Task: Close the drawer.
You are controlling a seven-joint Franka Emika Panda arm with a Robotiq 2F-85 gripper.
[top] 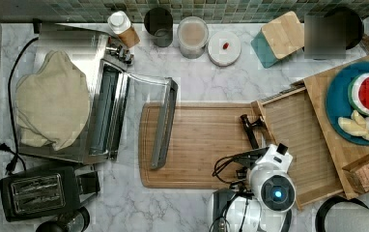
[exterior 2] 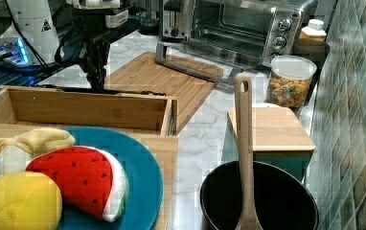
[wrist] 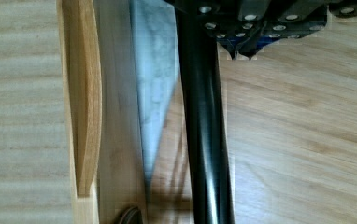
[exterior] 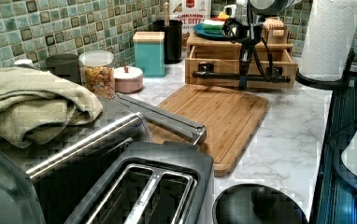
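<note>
The light bamboo drawer stands pulled out of the wooden stand, toward the top view's left. A black bar handle runs along its front wall. My gripper hangs down at about the middle of that handle, on the cutting-board side. In the wrist view the gripper is shut with nothing in it, right beside the black bar, and the drawer's front rim lies beyond a strip of marble. The right view shows the gripper just behind the drawer's front wall.
A darker cutting board lies in front of the drawer. The toaster oven has its glass door dropped open onto the board's far end. A blue plate with toy fruit sits on the stand. Jars line the tiled wall.
</note>
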